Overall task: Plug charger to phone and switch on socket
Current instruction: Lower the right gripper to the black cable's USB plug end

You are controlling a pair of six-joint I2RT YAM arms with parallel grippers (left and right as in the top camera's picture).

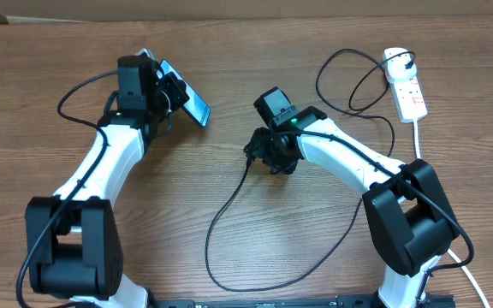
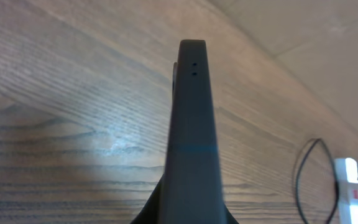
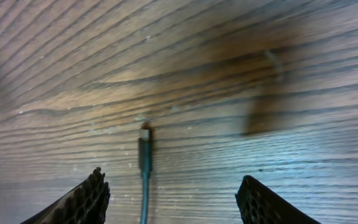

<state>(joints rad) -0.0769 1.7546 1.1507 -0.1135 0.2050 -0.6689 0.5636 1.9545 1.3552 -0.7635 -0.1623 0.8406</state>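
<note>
Lying flat at mid-table, the charger (image 3: 143,183) has its connector tip (image 3: 145,133) between the parted jaws of the right gripper (image 3: 174,191), untouched: grasping it seems the step in hand. Far left, the left gripper (image 1: 171,92) is clamped on the phone (image 1: 193,103), held edge-up. Next, close squarely on the tip, then carry it left over bare table (image 1: 255,51). The socket (image 1: 406,85) sits far right, well apart.

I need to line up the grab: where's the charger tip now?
The charger tip lies on the table, mid-frame in the right wrist view, between the fingers of the open right gripper; overhead, that is right of the phone.
</note>
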